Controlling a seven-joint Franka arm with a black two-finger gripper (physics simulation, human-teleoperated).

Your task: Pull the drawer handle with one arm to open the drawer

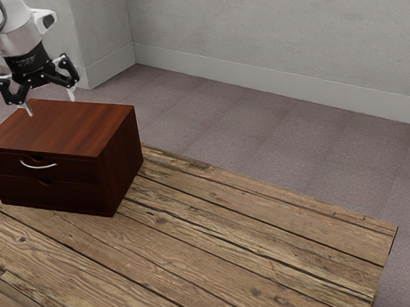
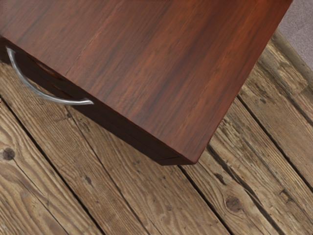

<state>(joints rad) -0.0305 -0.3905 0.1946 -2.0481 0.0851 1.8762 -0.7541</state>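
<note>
Item 1. Gripper [image 1: 50, 103]: black, two fingers with pale tips, on a white arm that enters at the exterior view's upper left. The fingers are spread wide and hold nothing. It hangs over the far left corner of the cabinet top, and one pale tip is close to the wood; contact cannot be told.

Item 2. Cabinet [image 1: 67, 128]: dark reddish wood and box-shaped, standing on the table toward the exterior view's left. Its front has two drawer faces, one above the other. In the wrist view its top [image 2: 161, 63] lies directly beneath the hand.

Item 3. Upper drawer [image 1: 65, 168]: directly under the cabinet top, with its face flush with the cabinet front, so it is shut.

Item 4. Drawer handle [image 1: 38, 165]: a thin curved silver bar on the upper drawer face, at about the middle of its width. It is well apart from the gripper, which is above and behind it. In the wrist view the bar [image 2: 34, 88] bows outward from the front edge, over the planks.

Item 5. Lower drawer [image 1: 56, 192]: beneath the upper one, also flush, with a small dark notch at its upper edge.

Item 6. Table [image 1: 254, 254]: rough, weathered planks, knotted and cracked, running off to the right and to the near side.

Item 7. Floor [image 1: 276, 130]: a grey-mauve surface beyond the table's far edge.

Item 8. Wall [image 1: 282, 33]: pale grey, with a light baseboard along its foot
</note>
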